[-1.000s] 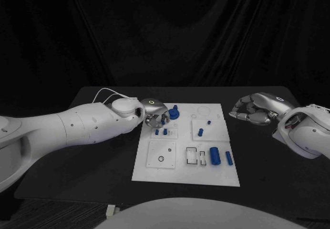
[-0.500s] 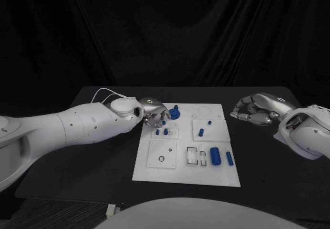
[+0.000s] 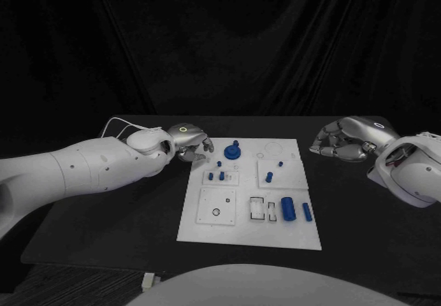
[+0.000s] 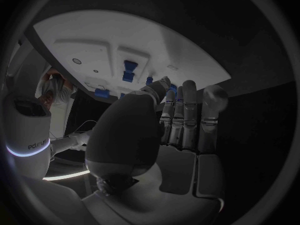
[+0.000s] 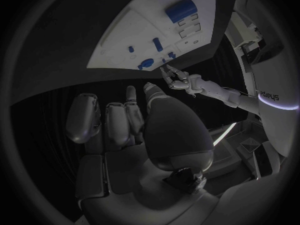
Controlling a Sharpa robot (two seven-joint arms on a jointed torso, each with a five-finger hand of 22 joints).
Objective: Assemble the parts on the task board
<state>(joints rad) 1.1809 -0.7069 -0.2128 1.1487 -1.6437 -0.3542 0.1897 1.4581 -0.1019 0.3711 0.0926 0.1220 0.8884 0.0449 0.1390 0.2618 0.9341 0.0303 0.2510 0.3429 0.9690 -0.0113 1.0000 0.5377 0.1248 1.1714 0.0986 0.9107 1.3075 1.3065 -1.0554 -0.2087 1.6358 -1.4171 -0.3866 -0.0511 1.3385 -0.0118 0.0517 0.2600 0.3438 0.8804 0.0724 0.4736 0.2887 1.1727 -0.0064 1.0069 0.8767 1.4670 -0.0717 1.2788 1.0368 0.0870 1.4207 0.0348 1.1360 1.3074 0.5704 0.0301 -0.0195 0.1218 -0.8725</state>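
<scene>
The white task board (image 3: 241, 224) lies mid-table. At its far edge stands a blue round part (image 3: 232, 152) with a peg rising from it. Small blue pegs (image 3: 216, 174) stand in the left block, and two more pegs (image 3: 268, 177) in the right block. A blue cylinder (image 3: 287, 208) and a thinner one (image 3: 306, 212) lie near the right side. My left hand (image 3: 188, 143) hovers just off the board's far left corner, fingers bent, holding nothing (image 4: 181, 115). My right hand (image 3: 343, 140) hangs off the board's right, fingers curled in, with nothing in it (image 5: 115, 122).
The board (image 4: 94, 40) has white raised blocks and several empty slots (image 3: 261, 208) and holes (image 3: 215, 212). A white cable (image 3: 124, 124) loops behind my left wrist. The black table (image 3: 129, 217) has bare room on both sides of the board.
My left hand has pulled back leftward off the blue round part, which now stands alone on the board. My right hand has stayed nearly in place.
</scene>
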